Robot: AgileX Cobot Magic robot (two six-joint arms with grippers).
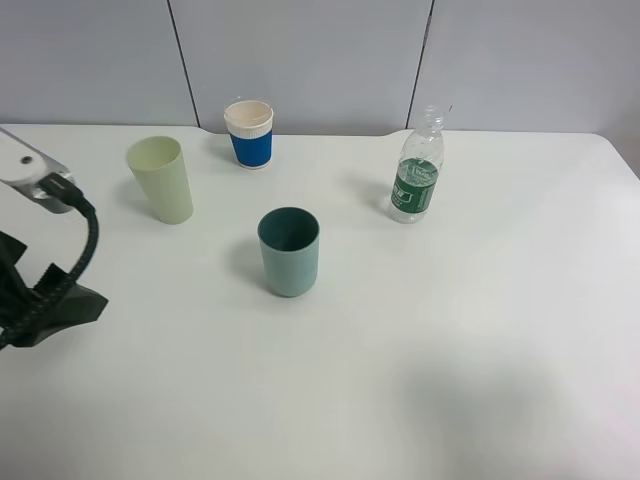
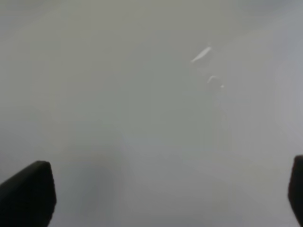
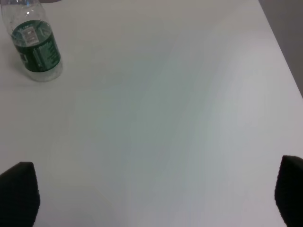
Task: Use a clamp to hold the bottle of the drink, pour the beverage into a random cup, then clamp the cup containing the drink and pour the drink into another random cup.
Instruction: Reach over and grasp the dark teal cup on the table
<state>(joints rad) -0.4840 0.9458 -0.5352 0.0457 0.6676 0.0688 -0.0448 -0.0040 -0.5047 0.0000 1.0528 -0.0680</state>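
Note:
A clear plastic bottle [image 1: 415,170] with a green label stands upright at the back right of the white table; it also shows in the right wrist view [image 3: 35,47]. A teal cup [image 1: 289,250] stands in the middle. A pale green cup [image 1: 162,180] stands at the back left. A white paper cup with a blue sleeve [image 1: 249,133] stands behind them. My left gripper [image 1: 65,305] hovers at the left edge, open and empty, over bare table [image 2: 170,198]. My right gripper [image 3: 156,196] is open and empty, well short of the bottle, and is out of the exterior view.
The white table [image 1: 450,340] ends at a grey panelled wall [image 1: 320,50] at the back. Its right edge [image 3: 284,52] shows in the right wrist view. A black cable [image 1: 85,240] loops along my left arm.

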